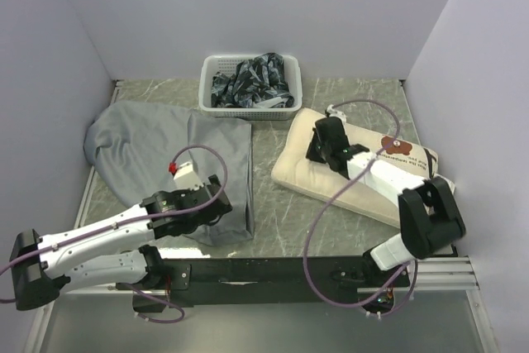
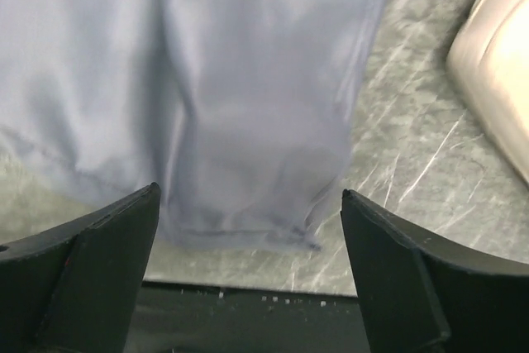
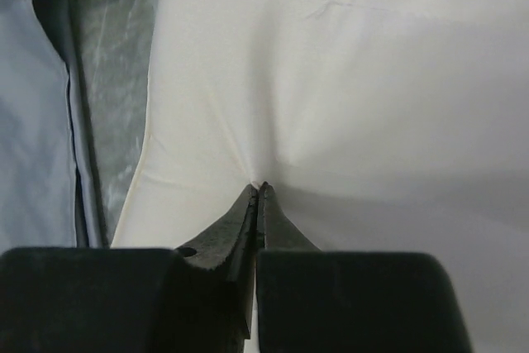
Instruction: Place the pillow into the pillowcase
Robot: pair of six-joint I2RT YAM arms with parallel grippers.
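The grey pillowcase (image 1: 165, 146) lies flat and wrinkled on the left of the table. My left gripper (image 1: 221, 204) hovers open over its near right corner; in the left wrist view the left gripper (image 2: 250, 196) straddles the pillowcase hem (image 2: 248, 80), empty. The cream pillow (image 1: 297, 167) lies at the right, its brown bear print (image 1: 405, 149) partly under my arm. My right gripper (image 1: 317, 148) rests on the pillow's top, and in the right wrist view the right gripper (image 3: 262, 186) is shut, pinching a pucker of the pillow's fabric (image 3: 347, 80). The pillowcase edge (image 3: 33, 121) shows to the left.
A white plastic basket (image 1: 248, 110) with dark patterned cloth (image 1: 252, 80) stands at the back centre. Grey walls enclose the table on three sides. A black bar (image 1: 273, 269) runs along the near edge. The pillow's corner (image 2: 496, 64) shows in the left wrist view.
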